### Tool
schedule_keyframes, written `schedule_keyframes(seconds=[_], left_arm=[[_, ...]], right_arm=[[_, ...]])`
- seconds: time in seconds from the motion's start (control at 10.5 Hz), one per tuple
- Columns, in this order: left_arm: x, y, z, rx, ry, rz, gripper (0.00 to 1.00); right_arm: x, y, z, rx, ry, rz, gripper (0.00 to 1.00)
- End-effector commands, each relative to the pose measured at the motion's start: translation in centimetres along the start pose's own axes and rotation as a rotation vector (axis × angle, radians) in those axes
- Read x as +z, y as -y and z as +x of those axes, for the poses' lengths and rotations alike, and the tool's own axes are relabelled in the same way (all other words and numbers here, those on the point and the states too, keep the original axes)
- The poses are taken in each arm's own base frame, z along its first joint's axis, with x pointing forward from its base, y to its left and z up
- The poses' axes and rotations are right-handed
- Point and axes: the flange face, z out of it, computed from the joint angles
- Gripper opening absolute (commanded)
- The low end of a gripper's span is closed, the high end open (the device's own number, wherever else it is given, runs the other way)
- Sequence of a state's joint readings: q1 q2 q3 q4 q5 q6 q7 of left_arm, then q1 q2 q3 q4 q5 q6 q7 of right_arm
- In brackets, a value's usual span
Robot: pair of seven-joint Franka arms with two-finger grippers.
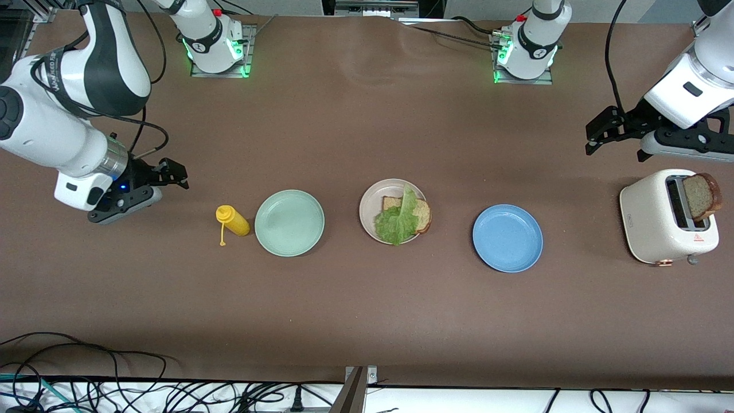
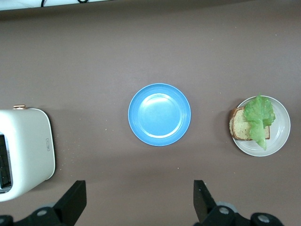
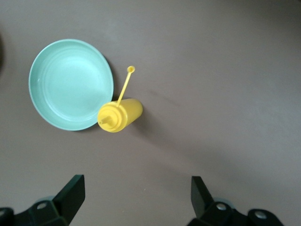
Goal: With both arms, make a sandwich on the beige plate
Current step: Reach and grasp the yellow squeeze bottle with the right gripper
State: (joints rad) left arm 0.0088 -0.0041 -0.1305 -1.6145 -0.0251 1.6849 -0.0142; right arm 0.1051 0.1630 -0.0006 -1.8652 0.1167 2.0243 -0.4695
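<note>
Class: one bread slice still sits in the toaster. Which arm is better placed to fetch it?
Left, probably. Its open end effector hovers beside the toaster holding the slice; the right end effector is moving near the yellow bottle.

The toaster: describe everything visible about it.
The toaster is cream-white and glossy, with rounded corners, a copper-coloured lever at its camera-side end and a small red mark on top. It stands at the left arm's end of the table, beside the blue plate. A brown bread slice sticks out of its slot.

A robotics lab. Two bolted-down arm bases (image 1: 217, 43) stand on a brown-covered table (image 1: 367, 321). Loose cables (image 1: 114, 390) trail along its edge.
</note>
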Motion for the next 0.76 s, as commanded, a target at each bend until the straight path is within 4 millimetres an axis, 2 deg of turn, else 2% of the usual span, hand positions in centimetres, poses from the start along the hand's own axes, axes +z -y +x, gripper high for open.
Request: schedule_keyframes(seconds=[0.0, 0.29, 0.48, 0.67], left_arm=[[-0.8, -0.2, -0.3, 0.001, 0.001, -0.023, 1.00], [-0.6, -0.4, -0.3, 0.000, 0.004, -0.023, 1.00], [-0.6, -0.4, -0.3, 0.001, 0.004, -0.023, 1.00], [-0.5, -0.5, -0.3, 0.002, 0.004, -0.025, 1.00]], right_arm=[[2.4, 0.4, -1.8, -0.193, -0.053, 0.008, 1.00], [6.6, -1.0, -3.4, -0.279, -0.141, 0.081, 1.00], [8.5, -2.0, -4.1, -0.297, -0.201, 0.138, 1.00], [11.6, -3.5, -4.3, -0.371, -0.260, 0.165, 1.00]])
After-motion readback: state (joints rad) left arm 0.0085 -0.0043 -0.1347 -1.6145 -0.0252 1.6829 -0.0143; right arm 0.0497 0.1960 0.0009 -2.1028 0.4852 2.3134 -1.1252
